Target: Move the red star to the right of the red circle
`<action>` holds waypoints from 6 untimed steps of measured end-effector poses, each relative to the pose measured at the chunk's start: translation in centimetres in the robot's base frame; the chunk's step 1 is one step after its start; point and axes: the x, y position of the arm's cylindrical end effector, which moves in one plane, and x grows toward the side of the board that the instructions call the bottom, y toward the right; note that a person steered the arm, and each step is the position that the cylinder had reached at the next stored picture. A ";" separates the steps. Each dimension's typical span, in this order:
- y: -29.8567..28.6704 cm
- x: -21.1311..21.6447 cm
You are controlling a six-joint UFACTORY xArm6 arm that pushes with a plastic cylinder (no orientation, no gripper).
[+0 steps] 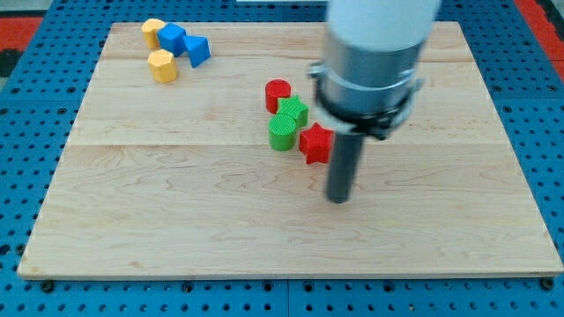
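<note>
Tip (338,199) on board at 5 o'clock of red star (315,143), near; red circle (278,94) at star's 11 o'clock; rod carries no gripper.

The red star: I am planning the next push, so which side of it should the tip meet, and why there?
No grip is possible, only pushing. The red star lies below-right of the red circle, touching the green blocks. My tip sits just below-right of it. Probably meet its lower edge and push toward the view's top, keeping it clear of the green blocks.
</note>
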 end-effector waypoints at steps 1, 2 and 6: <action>-0.6 -5.2; 2.7 -9.4; 15.3 -18.4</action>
